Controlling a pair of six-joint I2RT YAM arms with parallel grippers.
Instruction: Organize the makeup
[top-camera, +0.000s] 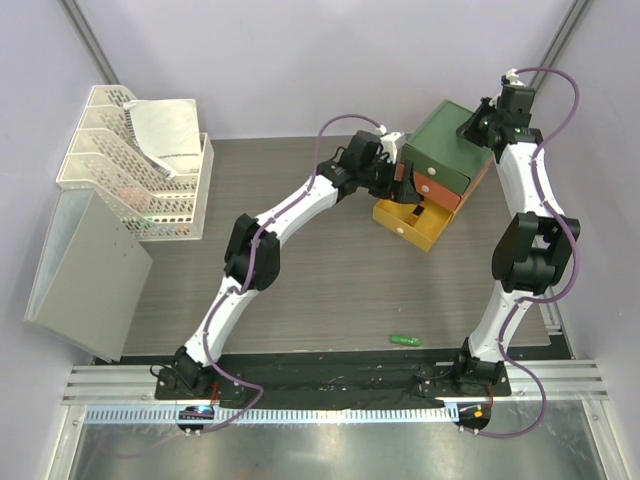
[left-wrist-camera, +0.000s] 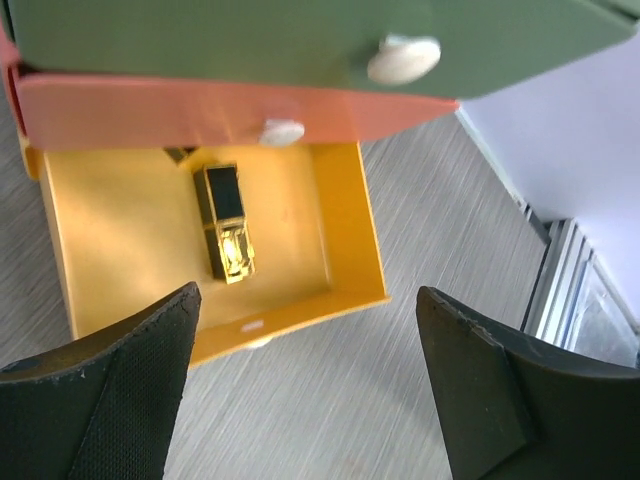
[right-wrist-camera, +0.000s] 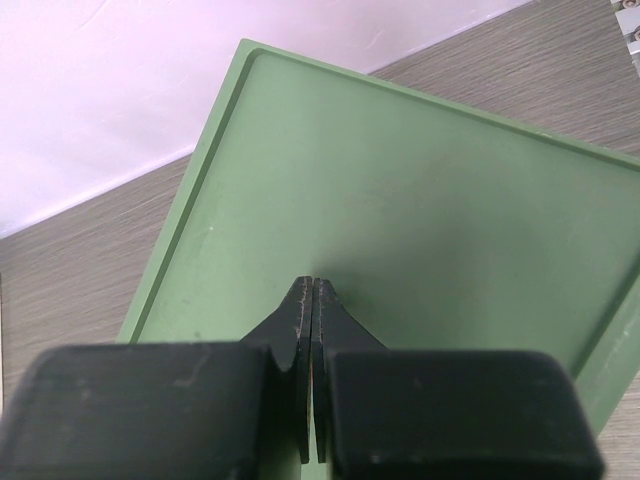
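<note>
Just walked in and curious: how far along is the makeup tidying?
Done: one black-gold stick lies in the open yellow drawer. In hand: nothing; the left fingers stand open above that drawer, the right fingers shut over the box's green top. Left: a green tube lies on the table, and the drawer is not yet closed.

- No readable text, label, brand, number or sign in any view.
- On the black-gold stick (left-wrist-camera: 226, 222) in the yellow drawer (left-wrist-camera: 352, 225): only shiny gold, too blurred to read.
</note>
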